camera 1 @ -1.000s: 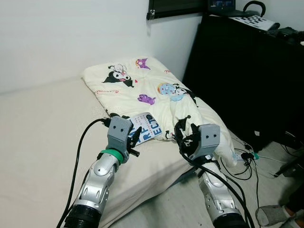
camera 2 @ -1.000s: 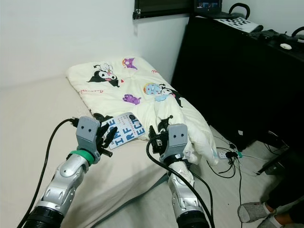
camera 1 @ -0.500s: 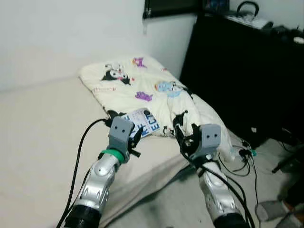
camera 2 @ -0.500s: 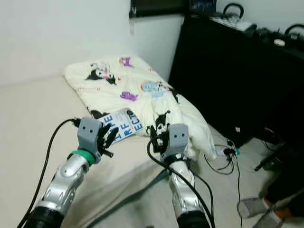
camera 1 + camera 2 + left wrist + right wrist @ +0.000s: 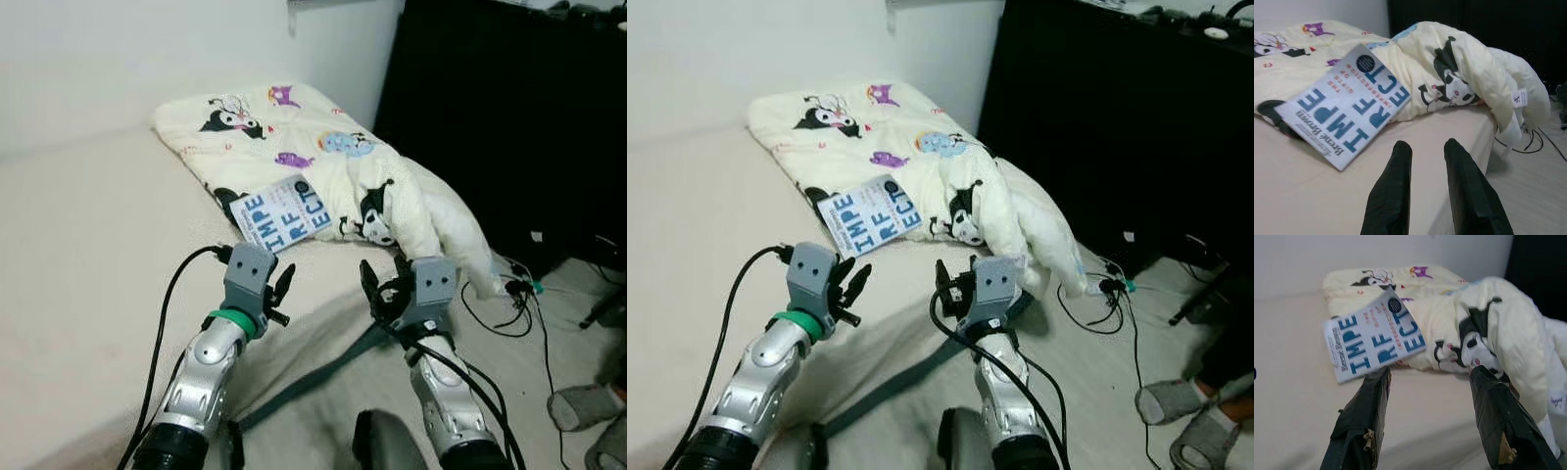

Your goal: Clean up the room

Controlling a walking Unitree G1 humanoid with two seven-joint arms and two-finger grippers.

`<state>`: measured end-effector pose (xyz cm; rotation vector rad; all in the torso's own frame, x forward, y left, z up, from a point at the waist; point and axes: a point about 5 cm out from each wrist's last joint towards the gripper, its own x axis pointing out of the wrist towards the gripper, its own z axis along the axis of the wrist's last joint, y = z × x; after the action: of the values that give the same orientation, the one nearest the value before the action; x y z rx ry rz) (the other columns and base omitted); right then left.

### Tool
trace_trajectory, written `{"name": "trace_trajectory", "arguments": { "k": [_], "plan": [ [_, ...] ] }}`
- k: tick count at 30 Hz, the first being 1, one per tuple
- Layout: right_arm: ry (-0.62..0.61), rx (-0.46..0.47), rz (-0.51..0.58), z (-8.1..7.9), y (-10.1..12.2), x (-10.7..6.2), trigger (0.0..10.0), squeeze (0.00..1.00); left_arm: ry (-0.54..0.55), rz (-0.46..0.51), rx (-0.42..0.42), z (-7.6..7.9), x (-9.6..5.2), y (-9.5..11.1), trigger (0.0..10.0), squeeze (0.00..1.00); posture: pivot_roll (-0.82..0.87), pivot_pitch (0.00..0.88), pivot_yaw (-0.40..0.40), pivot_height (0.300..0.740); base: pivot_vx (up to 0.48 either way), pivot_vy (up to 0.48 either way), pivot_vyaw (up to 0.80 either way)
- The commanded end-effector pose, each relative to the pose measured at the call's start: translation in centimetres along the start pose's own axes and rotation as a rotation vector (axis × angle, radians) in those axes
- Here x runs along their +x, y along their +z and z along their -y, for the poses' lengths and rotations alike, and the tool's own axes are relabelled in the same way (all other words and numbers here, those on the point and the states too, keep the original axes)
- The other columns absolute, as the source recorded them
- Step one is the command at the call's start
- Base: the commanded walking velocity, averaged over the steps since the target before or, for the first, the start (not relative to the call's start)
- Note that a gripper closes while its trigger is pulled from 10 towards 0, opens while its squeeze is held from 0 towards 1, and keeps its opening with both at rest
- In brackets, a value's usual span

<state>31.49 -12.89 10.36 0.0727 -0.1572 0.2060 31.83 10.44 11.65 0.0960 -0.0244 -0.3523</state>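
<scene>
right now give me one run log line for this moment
book: on blanket edge, bed | left tool: open, short of book, empty | right tool: open, empty

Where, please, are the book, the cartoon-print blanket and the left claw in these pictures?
book (image 5: 279, 216), left eye view, on the middle of its white cover.
cartoon-print blanket (image 5: 294, 132), left eye view, on its flat upper part.
left claw (image 5: 1425, 152), left wrist view, between its two black fingertips, open over the bed.
</scene>
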Motion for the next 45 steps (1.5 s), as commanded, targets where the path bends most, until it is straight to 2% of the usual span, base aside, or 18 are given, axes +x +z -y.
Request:
{"name": "trace_trajectory", "arguments": {
  "k": [1, 5, 13, 16, 18, 20, 22, 23, 25, 27, 30, 32, 35, 38, 40, 42, 43, 45],
  "plan": [
    [-0.008, 0.007, -0.004, 0.2, -0.1, -0.2, 10.0, 0.0, -0.006, -0.017, 0.003, 0.2, -0.1, -0.4, 10.0, 0.0, -0.01, 0.005, 0.009, 0.56, 0.0, 0.0, 0.0],
    [-0.008, 0.009, 0.0, 0.3, 0.0, -0.1, 10.0, 0.0, -0.005, -0.017, 0.005, 0.2, -0.1, -0.4, 10.0, 0.0, -0.01, 0.007, 0.01, 0.545, 0.0, 0.0, 0.0],
    [-0.011, 0.014, 0.017, 0.8, 0.6, -0.1, 10.0, 0.0, 0.044, 0.012, 0.071, 0.0, 0.2, 0.2, 10.0, 0.0, -0.02, 0.03, 0.007, 0.515, 0.0, 0.0, 0.0],
    [-0.002, 0.016, 0.021, 0.7, 0.7, 0.0, 10.0, 0.0, 0.073, 0.031, 0.112, -0.1, 0.7, 0.6, 10.0, 0.0, -0.02, 0.04, 0.003, 0.505, 0.0, 0.0, 0.0],
    [0.026, 0.024, 0.025, 0.3, 1.0, 0.1, 10.0, 0.0, 0.087, 0.055, 0.189, 0.3, 1.6, 1.2, 10.0, 0.0, -0.03, 0.071, -0.007, 0.495, 0.0, 0.0, 0.0],
    [0.026, 0.024, 0.025, 0.3, 1.0, 0.1, 10.0, 0.0, 0.087, 0.055, 0.189, 0.3, 1.6, 1.2, 10.0, 0.0, -0.03, 0.071, -0.007, 0.495, 0.0, 0.0, 0.0],
    [0.042, 0.035, 0.029, -0.1, 1.2, 0.1, 10.0, 0.0, 0.078, 0.074, 0.261, 0.9, 2.4, 1.6, 10.0, 0.0, -0.04, 0.085, -0.01, 0.485, 0.0, 0.0, 0.0],
    [0.042, 0.035, 0.029, -0.1, 1.2, 0.1, 10.0, 0.0, 0.078, 0.074, 0.261, 0.9, 2.4, 1.6, 10.0, 0.0, -0.04, 0.085, -0.01, 0.485, 0.0, 0.0, 0.0],
    [0.04, 0.086, 0.041, -0.5, 1.6, 0.2, 10.0, 0.0, 0.068, 0.076, 0.365, 1.7, 3.4, 2.1, 10.0, 0.0, -0.05, 0.119, -0.01, 0.475, 0.0, 0.0, 0.0],
    [0.035, 0.112, 0.041, -0.6, 1.7, 0.2, 10.0, 0.0, 0.059, 0.083, 0.395, 2.0, 3.8, 2.4, 10.0, 0.0, -0.05, 0.131, -0.009, 0.475, 0.0, 0.0, 0.0],
    [0.031, 0.128, 0.041, -0.6, 1.8, 0.3, 10.0, 0.0, 0.054, 0.087, 0.408, 2.2, 4.1, 2.6, 10.0, 0.0, -0.05, 0.131, -0.009, 0.475, 0.0, 0.0, 0.0],
    [0.016, 0.185, 0.042, -0.4, 2.1, 0.4, 10.0, 0.0, 0.079, 0.081, 0.415, 1.9, 4.2, 2.7, 10.0, 0.0, -0.05, 0.169, 0.003, 0.475, 0.0, 0.0, 0.0],
    [0.013, 0.197, 0.042, -0.3, 2.3, 0.4, 10.0, 0.0, 0.1, 0.066, 0.425, 1.5, 4.1, 2.5, 10.0, 0.0, -0.04, 0.181, 0.004, 0.475, 0.0, 0.0, 0.0],
    [0.026, 0.174, 0.02, 0.5, 2.2, 1.3, 10.0, 0.0, 0.205, 0.042, 0.435, -1.1, 2.6, 1.7, 10.0, 0.0, 0.01, 0.207, 0.002, 0.475, 0.0, 0.0, 0.0],
    [0.026, 0.169, 0.015, 0.7, 2.2, 1.5, 10.0, 0.0, 0.228, 0.043, 0.437, -1.8, 2.2, 1.7, 10.0, 0.0, 0.02, 0.209, 0.002, 0.475, 0.0, 0.0, 0.0],
    [0.035, 0.169, 0.006, 0.9, 2.3, 2.3, 10.0, 0.0, 0.346, 0.035, 0.462, -5.3, 0.3, 2.0, 10.0, 0.0, 0.06, 0.218, -0.003, 0.475, 0.0, 0.0, 0.0],
    [0.035, 0.169, 0.006, 0.9, 2.3, 2.3, 10.0, 0.0, 0.346, 0.035, 0.462, -5.3, 0.3, 2.0, 10.0, 0.0, 0.06, 0.218, -0.003, 0.475, 0.0, 0.0, 0.0],
    [0.052, 0.168, 0.014, 0.5, 2.7, 2.9, 10.0, 0.0, 0.419, 0.016, 0.484, -7.8, -1.2, 2.1, 10.0, 0.0, 0.06, 0.215, -0.001, 0.475, 0.0, 0.0, 0.0]
  ]
}}
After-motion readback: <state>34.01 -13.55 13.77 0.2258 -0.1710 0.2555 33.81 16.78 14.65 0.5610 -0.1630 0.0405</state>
